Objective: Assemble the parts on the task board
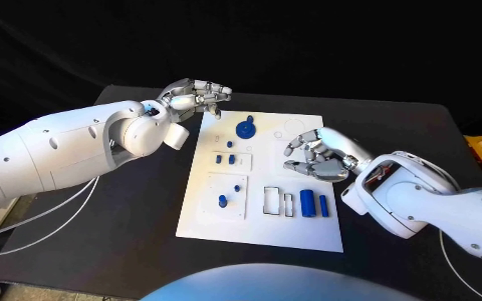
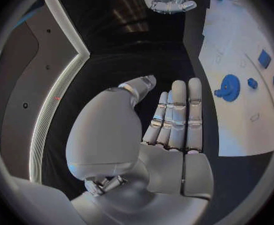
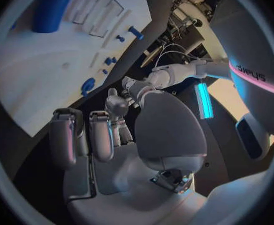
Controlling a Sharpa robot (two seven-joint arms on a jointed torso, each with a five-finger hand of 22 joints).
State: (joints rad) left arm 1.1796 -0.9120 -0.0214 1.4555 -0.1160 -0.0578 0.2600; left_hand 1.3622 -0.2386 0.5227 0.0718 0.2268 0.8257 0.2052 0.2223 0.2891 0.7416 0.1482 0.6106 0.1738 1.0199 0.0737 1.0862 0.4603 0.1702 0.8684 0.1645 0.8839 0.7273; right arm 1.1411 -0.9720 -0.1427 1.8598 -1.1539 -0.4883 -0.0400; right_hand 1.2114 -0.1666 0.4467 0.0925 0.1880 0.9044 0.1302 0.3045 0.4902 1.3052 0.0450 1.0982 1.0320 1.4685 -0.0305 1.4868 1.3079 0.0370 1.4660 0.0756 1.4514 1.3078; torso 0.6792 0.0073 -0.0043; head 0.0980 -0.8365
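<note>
Nearest the head camera, the white task board (image 1: pixel 263 228) lies flat in the middle of the black tabletop (image 1: pixel 131 245), a smooth rigid plate with outlined recesses. Two blue cylinders (image 1: pixel 314 203) lie on their sides near its near edge beside an empty rectangular outline (image 1: pixel 274 201); a round blue knob (image 1: pixel 246 129) sits toward the far edge, with small blue pegs (image 1: pixel 229 159) between. The left robot hand (image 1: pixel 197 95) hovers at the board's far left corner, fingers loosely curled, holding nothing visible. The right robot hand (image 1: pixel 322 155) hangs over the board's right side, fingers bent and apart, also empty, judged to be poised for a pick.

From the left wrist, the left robot hand (image 2: pixel 174 120) shows flat metallic fingers extended side by side, released; the knob (image 2: pixel 229 88) lies on the board (image 2: pixel 236 130) beyond them.

From the right wrist, the right robot hand (image 3: pixel 106 135) shows curled, jointed silver fingers clasping nothing, above the board (image 3: pixel 43 85).
</note>
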